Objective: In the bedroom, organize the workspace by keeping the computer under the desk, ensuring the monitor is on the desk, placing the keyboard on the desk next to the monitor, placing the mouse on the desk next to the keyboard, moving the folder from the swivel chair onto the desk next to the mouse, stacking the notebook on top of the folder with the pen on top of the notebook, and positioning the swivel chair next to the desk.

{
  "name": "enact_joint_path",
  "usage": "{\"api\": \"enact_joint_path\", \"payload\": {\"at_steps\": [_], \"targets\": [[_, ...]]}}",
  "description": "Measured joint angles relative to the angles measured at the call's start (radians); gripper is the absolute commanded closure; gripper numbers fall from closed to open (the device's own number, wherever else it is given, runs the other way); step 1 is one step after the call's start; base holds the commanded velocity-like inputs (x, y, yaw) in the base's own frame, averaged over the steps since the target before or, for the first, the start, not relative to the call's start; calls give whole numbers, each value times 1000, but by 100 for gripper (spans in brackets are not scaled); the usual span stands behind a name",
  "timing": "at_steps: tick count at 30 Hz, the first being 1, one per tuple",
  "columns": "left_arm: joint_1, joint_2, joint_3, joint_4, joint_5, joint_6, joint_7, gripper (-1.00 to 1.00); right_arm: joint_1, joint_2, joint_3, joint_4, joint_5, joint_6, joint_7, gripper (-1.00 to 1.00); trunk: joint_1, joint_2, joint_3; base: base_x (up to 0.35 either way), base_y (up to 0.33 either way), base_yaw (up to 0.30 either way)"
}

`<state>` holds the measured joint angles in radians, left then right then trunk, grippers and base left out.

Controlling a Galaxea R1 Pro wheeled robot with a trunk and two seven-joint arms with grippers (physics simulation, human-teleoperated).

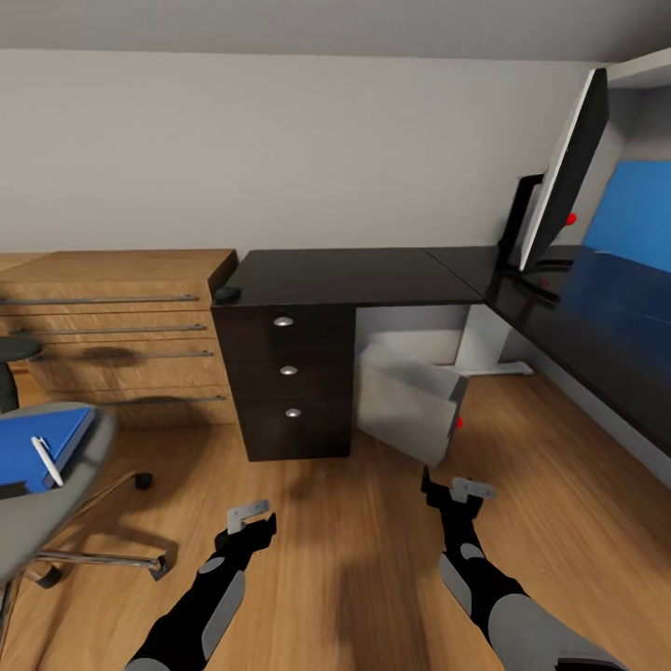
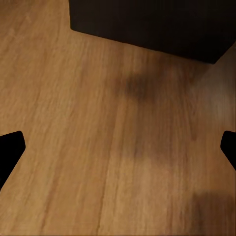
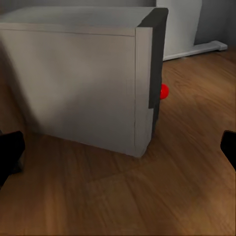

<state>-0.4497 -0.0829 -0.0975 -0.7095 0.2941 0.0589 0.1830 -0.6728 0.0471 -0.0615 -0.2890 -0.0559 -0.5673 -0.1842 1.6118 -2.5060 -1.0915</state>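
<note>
Both arms are seen lowest in the head view, held low over the wood floor (image 1: pixel 308 568). On the left gripper (image 1: pixel 250 522) the fingers are spread wide, and nothing is held between them; in the left wrist view only bare floorboards and the dark foot of the drawer block lie between the two black fingertips (image 2: pixel 10 150). On the right gripper (image 1: pixel 458 492) the fingers are likewise spread wide and nothing is gripped; it is pointed at the computer (image 1: pixel 410 405), which is seen close ahead in the right wrist view (image 3: pixel 83 78) as a pale grey box with a dark front edge and a small red dot beside it.

At the left edge the chair (image 1: pixel 42 503) is seen, its grey seat carrying the blue folder (image 1: pixel 42 445). On the folder a white pen (image 1: pixel 47 461) is laid; whether a notebook lies under it cannot be told.

Further on, the computer is stood on the floor, turned at an angle, partly under the desk (image 1: pixel 354 275) just beside the three dark drawers (image 1: pixel 289 382) with silver knobs. All three drawers are shut, so their contents cannot be seen. A small dark mouse (image 1: pixel 226 294) is seen on the desk's left front corner. Beside the desk a wooden chest (image 1: pixel 121 326) is set against the grey wall, its drawers also shut.

On the right wing of the desk the monitor (image 1: pixel 568 168) is stood on its black stand, seen nearly edge-on, with a blue panel (image 1: pixel 634 214) behind it.
</note>
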Motion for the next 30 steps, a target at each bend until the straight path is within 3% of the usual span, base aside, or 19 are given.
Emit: {"api": "enact_joint_path", "payload": {"at_steps": [14,22,30], "targets": [[0,1,1,0,1,-1,-1,-100,0,-8,-2,0,-2,0,0,-100,0,0,0,185,0,0],[0,2,1,1,1,-1,-1,-100,0,-17,-3,2,-1,-106,0,-100,1,0,0,8,-168,0],[0,2,1,1,1,0,-2,-100,0,-15,3,35,-2,-120,3,-100,0,0,0,6,-62,0]]}}
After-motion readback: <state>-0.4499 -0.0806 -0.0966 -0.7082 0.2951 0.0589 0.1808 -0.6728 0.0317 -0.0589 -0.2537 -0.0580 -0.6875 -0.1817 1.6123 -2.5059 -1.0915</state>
